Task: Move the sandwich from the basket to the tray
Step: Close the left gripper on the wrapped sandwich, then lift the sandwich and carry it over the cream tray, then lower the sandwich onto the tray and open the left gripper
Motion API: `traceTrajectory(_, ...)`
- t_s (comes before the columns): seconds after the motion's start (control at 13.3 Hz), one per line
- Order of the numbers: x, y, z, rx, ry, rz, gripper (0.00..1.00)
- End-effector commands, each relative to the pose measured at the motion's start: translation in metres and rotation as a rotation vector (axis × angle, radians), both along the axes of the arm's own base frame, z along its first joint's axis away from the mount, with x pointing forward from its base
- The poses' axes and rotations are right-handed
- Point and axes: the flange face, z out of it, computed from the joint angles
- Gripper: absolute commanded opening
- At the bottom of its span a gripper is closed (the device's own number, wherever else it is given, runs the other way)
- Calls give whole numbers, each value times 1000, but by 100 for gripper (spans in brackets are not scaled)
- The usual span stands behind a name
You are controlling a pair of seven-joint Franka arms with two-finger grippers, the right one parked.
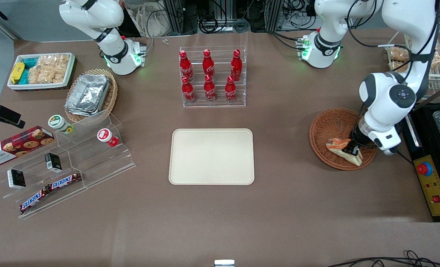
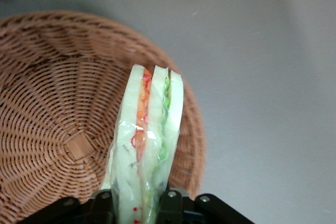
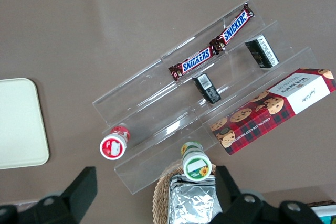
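Our fingers point(image 2: 170, 203) are clamped on the sandwich point(image 2: 149, 145) over the basket point(image 2: 58, 129); it looks soft, wrapped and slippery, so we'd squeeze the bread faces lightly, tray point(image 1: 211, 156) next

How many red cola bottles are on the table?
6, all in the clear rack: three farther from the front camera, three nearer. None seem hidden.

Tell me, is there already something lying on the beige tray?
No, the tray is bare; the sandwich is in the basket, with the hand shut on it.
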Motion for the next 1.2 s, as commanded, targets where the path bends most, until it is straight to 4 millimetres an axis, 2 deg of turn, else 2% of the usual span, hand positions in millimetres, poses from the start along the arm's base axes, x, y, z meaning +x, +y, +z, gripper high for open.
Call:
traceTrajectory(0.0, 22, -42, 79, 10, 65, -61, 0)
traceTrajectory(0.15, 36, -79, 143, 22, 180, -119, 0)
traceTrajectory(0.22, 44, -106, 174, 18, 194, -163, 0)
traceTrajectory(0.3, 45, -143, 204, 17, 199, -232, 0)
traceTrajectory(0.38, 45, -191, 222, 1, 188, -361, 0)
traceTrajectory(0.45, 47, -233, 228, -17, 169, -524, 0)
traceTrajectory(0.53, 44, -272, 217, -20, 172, -671, 0)
traceTrajectory(0.67, 36, -341, 180, -23, 163, -822, 0)
traceTrajectory(0.75, 37, -371, 155, -24, 140, -870, 0)
traceTrajectory(0.82, 36, -399, 114, -10, 141, -921, 0)
traceTrajectory(0.9, 33, -424, 82, 19, 121, -959, 0)
traceTrajectory(1.05, 38, -435, 22, 44, 138, -987, 0)
traceTrajectory(1.12, 39, -436, -1, 36, 156, -991, 0)
